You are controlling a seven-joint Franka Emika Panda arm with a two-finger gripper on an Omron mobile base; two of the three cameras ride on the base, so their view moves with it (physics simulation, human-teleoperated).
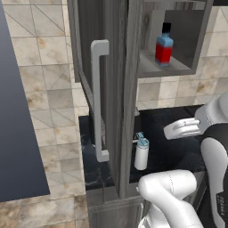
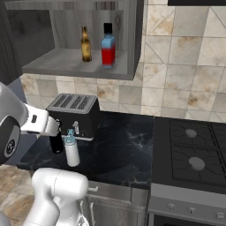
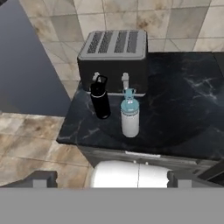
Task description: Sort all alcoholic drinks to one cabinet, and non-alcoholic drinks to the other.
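Your tool (image 3: 109, 180) stands wide open and empty, its two dark tips at the lower left and lower right of the hand view, above and back from the tabletop (image 3: 183, 118) edge. Just past it, at the centre of that view, the white bottle with the teal flip lid (image 3: 130, 117) stands upright on the dark marble, and the small all-black bottle (image 3: 100, 98) stands upright just to its left, close beside it but apart. Directly behind both sits a toaster (image 3: 114, 61) with grey slots on top, filling the upper centre and close behind the two bottles. In the right base view the stove (image 2: 194, 154) occupies the right side, well apart from the bottles. Higher up in that view, the open cabinet (image 2: 70, 62) shelf at the upper left carries the amber beer bottle (image 2: 85, 44) and the red bottle with blue shoulders (image 2: 108, 46), side by side and upright. In the left base view, you see the cabinet's door (image 1: 113, 89) swung open, edge-on down the middle of the frame, its pale bar handle (image 1: 99, 100) left of centre; it hides the black bottle there.
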